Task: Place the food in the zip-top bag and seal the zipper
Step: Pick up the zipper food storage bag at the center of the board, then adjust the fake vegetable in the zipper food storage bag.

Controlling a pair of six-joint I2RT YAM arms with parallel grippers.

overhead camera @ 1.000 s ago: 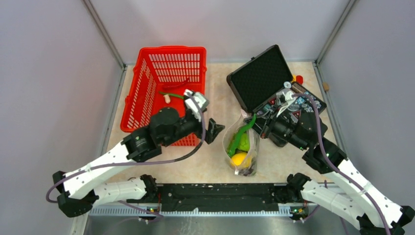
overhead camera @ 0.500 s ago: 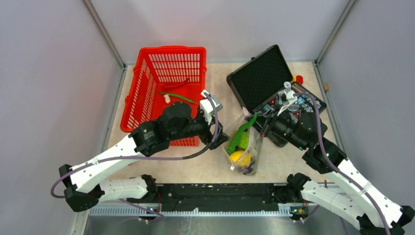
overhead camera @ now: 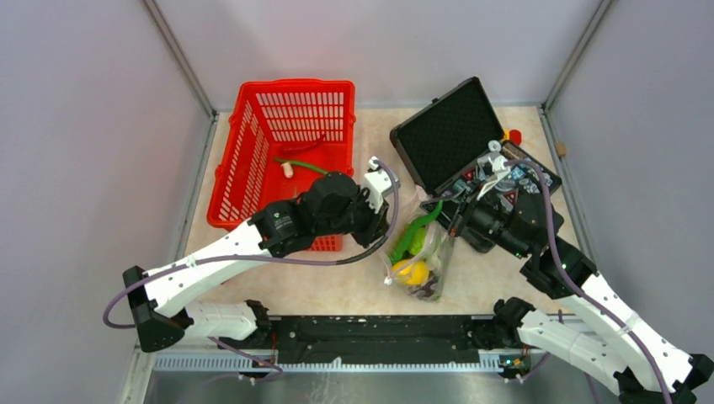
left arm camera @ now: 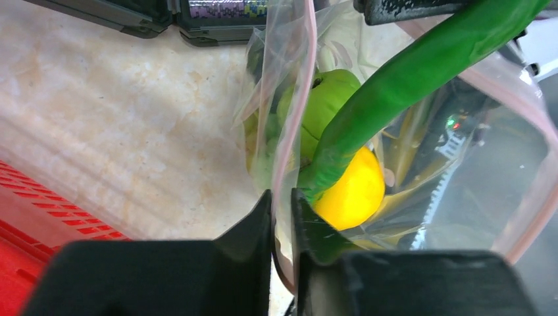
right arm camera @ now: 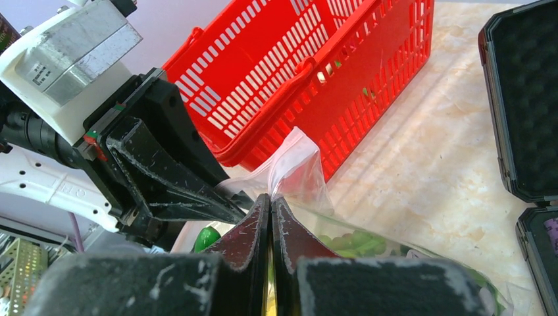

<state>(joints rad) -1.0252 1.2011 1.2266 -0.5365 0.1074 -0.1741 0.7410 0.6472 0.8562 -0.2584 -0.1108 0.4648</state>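
Note:
The clear zip-top bag [overhead camera: 421, 263] lies between the arms with its mouth held apart. Inside are a yellow lemon [left arm camera: 353, 189], a green lime [left arm camera: 324, 104] and green grapes [right arm camera: 358, 242]. A long green pepper [left arm camera: 421, 66] sticks out of the mouth. The pink zipper [left arm camera: 297, 99] runs along the rim. My left gripper [left arm camera: 281, 195] is shut on the bag's left rim, also visible from above [overhead camera: 383, 240]. My right gripper [right arm camera: 270, 197] is shut on the opposite rim, beside the case [overhead camera: 449, 225].
A red basket [overhead camera: 253, 151] stands at the back left with a green stalk [overhead camera: 296, 164] lying in it. An open black foam-lined case [overhead camera: 442, 130] with small gadgets sits at the back right, close behind the bag. Grey walls enclose the table.
My left arm swung right from beside the basket to the bag, and its open jaws closed on the bag's left rim. The right gripper kept its hold.

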